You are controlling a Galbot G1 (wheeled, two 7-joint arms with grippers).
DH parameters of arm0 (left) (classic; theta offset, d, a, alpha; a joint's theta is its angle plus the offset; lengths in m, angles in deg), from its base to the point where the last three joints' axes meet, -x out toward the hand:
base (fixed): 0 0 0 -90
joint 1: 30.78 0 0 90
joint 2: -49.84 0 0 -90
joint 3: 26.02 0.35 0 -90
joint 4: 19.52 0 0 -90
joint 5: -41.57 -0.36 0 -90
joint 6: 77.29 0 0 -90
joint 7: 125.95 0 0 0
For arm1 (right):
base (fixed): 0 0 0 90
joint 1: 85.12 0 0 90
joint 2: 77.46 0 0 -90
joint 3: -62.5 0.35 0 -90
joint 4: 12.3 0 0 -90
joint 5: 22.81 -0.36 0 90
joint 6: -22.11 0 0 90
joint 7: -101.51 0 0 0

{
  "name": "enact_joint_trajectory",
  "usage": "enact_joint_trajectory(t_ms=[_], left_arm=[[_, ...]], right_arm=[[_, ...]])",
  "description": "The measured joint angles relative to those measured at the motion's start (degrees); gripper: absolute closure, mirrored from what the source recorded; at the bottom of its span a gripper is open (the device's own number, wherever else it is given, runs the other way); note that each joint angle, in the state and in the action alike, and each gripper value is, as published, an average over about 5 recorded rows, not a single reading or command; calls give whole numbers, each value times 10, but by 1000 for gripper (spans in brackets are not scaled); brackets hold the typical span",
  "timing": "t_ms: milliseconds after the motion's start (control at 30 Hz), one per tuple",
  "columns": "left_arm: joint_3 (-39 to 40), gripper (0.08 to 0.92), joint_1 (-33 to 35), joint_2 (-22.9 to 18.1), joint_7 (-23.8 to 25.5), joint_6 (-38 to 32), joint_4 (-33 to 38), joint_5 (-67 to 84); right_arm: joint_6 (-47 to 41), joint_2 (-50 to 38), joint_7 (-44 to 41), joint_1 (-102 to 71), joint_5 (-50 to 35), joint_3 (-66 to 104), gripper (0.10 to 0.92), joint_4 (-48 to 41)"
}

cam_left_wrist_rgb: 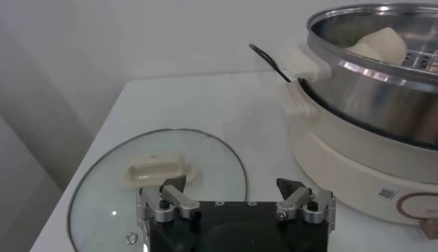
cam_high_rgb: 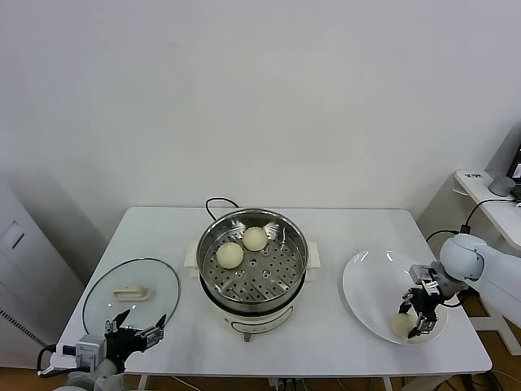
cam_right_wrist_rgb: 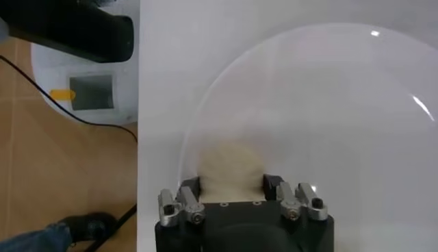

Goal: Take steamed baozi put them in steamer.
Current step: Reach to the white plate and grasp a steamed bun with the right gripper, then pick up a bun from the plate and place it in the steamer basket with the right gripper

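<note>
Two steamed baozi (cam_high_rgb: 242, 247) already sit on the perforated tray of the steamer (cam_high_rgb: 252, 265), which stands mid-worktop (cam_high_rgb: 326, 244) with its lid off — the glass lid (cam_high_rgb: 130, 292) lies flat well to the robot's left. The step in hand looks like the pick of another bun: the right hand (cam_high_rgb: 420, 314) is down over the near edge of the white plate (cam_high_rgb: 370, 281), its fingers set on either side of a single baozi (cam_high_rgb: 402, 323), which the right wrist view shows lying between the pads (cam_right_wrist_rgb: 233, 168). Whether the pads already press the dough cannot be told; they appear close around it, not clamped hard. No other bun shows on the plate. The left hand (cam_high_rgb: 135, 331) waits at the worktop's front-left corner beside the lid, fingers spread, holding nothing. The next move probably calls for a gentle squeeze — the bun looks soft and easily dented — then a straight lift clear of the plate's rim, a carry across to the steamer, and a release over a bare part of the tray.
</note>
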Motion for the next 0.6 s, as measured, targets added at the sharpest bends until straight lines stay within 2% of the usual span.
enact_joint_trajectory(t_ms=[300,600], left_arm=[[2,177,-1,-2,-3,1,1,0],[0,177,1,-2,-3,1,4,0]], right_arm=[[4,-8,-12,62,-21,-41,495,19],[31,25,-24,261,-90,-156,492,31]])
